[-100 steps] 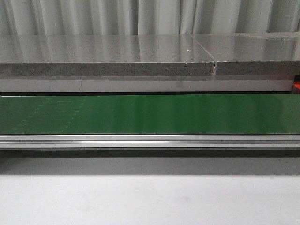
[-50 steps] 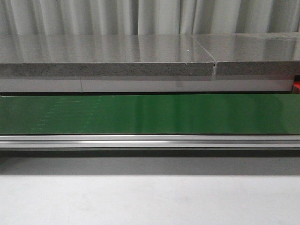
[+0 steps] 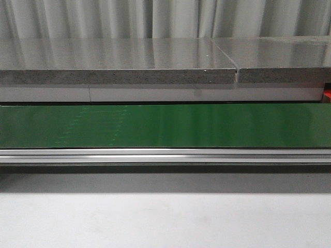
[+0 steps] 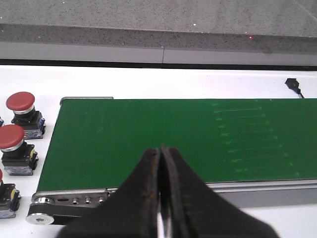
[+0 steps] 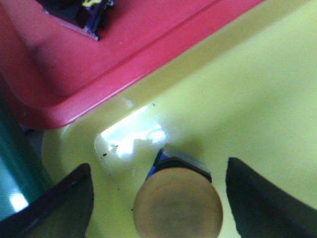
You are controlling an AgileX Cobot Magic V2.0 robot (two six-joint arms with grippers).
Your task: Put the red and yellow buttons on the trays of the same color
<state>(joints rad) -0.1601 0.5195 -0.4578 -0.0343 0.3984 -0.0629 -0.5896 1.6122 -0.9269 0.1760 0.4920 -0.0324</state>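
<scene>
In the right wrist view a yellow button point(image 5: 178, 203) with a dark, blue-edged base stands on the yellow tray point(image 5: 257, 89). My right gripper point(image 5: 158, 168) is open around it, one finger on each side, and neither finger touches the cap. The red tray point(image 5: 124, 44) lies just beyond, with a dark button base point(image 5: 79, 12) on it. In the left wrist view my left gripper point(image 4: 160, 149) is shut and empty over the near edge of the green belt point(image 4: 173, 134). Red buttons point(image 4: 20, 101) point(image 4: 11, 137) stand on the white surface off the belt's end. The front view shows neither grippers nor buttons.
The belt's metal frame runs under my left gripper, with the end roller to the left. A grey stone-like slab point(image 3: 119, 62) lies behind the belt point(image 3: 165, 125), and a black connector point(image 4: 293, 84) rests on the white surface. A third button base point(image 4: 6, 196) shows at the picture's edge.
</scene>
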